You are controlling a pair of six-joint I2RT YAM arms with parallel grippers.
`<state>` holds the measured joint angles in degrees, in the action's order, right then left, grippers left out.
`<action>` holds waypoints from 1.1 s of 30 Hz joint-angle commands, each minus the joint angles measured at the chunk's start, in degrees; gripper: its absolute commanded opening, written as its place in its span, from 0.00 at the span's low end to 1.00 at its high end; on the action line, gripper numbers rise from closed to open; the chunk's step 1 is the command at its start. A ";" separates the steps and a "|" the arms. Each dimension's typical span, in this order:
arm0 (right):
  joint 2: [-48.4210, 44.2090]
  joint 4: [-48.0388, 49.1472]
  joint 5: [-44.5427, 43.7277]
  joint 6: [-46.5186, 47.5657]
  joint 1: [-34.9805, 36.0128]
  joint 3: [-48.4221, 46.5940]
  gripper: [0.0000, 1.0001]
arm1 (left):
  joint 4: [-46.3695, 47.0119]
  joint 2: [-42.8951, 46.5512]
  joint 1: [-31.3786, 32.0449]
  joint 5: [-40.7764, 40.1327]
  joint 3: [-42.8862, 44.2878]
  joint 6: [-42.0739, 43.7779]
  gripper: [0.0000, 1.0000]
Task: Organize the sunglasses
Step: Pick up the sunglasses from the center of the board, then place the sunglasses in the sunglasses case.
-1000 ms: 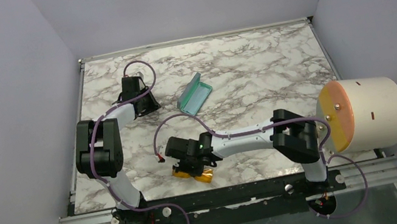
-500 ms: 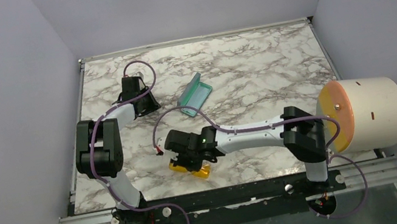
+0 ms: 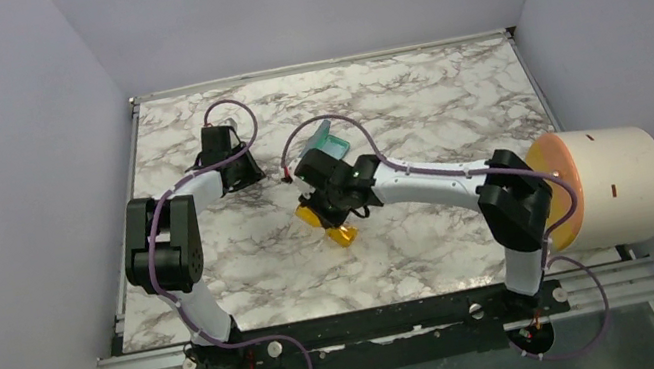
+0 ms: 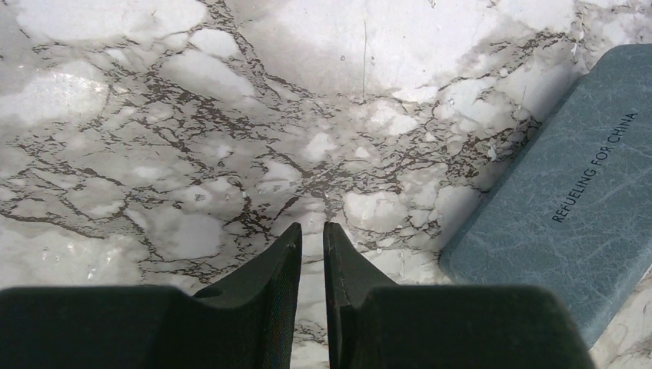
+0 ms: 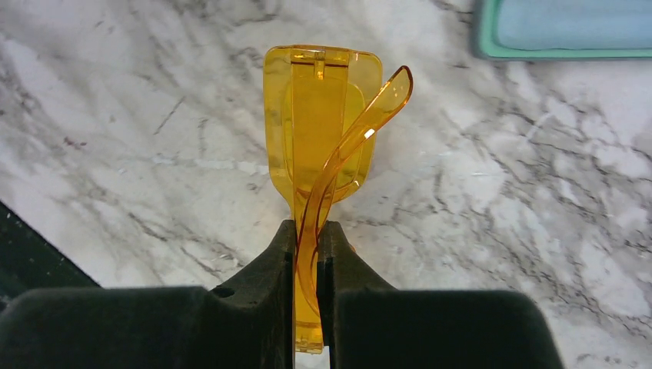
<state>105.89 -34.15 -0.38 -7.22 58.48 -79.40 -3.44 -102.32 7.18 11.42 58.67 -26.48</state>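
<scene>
Starting at the left, the left gripper (image 3: 234,167) sits low over the far-left part of the marble bench (image 3: 436,247). Its two fingers are drawn almost together and nothing is between them. Its wrist view shows bare marble ahead and, at the right, the blue-grey outside of the glasses case (image 4: 553,200). Near the middle, the right gripper (image 3: 332,209) is clamped on the orange sunglasses (image 3: 344,235). In the right wrist view the folded pair (image 5: 323,123) stands out forward from the closed fingers (image 5: 269,261), with one temple arm curving across the lens. The pair seems to hang a little above the bench, but I cannot say this for sure. Just behind and to the right of it lies the open case (image 3: 327,139). Its teal-green rim (image 5: 561,52) shows at the top of the wrist view, and something light blue, probably a cloth (image 5: 569,19), lies inside it. At the far right stands a large white drum with an orange face (image 3: 608,186), which has no part in the work. I judge the task to be about half done: the sunglasses are securely picked up and are near the case, but not yet in it. What is left, I think, is to lay them in the teal-green interior, let them go, and perhaps shut the lid.
</scene>
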 commanded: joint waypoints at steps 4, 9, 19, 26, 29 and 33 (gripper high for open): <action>2.53 -2.30 -0.34 -4.61 -7.75 -7.86 0.01 | 1.19 0.87 1.33 1.38 0.22 -0.81 0.20; 7.00 -4.79 -0.79 -6.79 -11.36 -14.05 0.01 | 1.25 0.66 2.47 1.16 1.02 -0.76 0.20; 8.51 -5.21 -0.18 -9.51 -16.17 -14.30 0.01 | 1.25 -1.90 7.04 0.46 4.97 -1.01 0.20; 7.61 -5.84 -0.25 -9.81 -18.05 -14.17 0.01 | 1.38 -4.04 9.61 0.17 6.88 -1.22 0.20; 7.79 -5.75 0.36 -9.96 -18.79 -14.30 0.01 | 1.52 -3.72 10.71 -0.46 6.42 -1.23 0.20; 8.90 -6.00 0.41 -10.03 -19.59 -15.40 0.01 | 1.78 -3.11 12.06 -0.92 5.28 -1.29 0.20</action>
<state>114.76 -39.59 -0.38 -16.32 39.66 -93.62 -2.94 -105.78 17.87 11.20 64.40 -27.53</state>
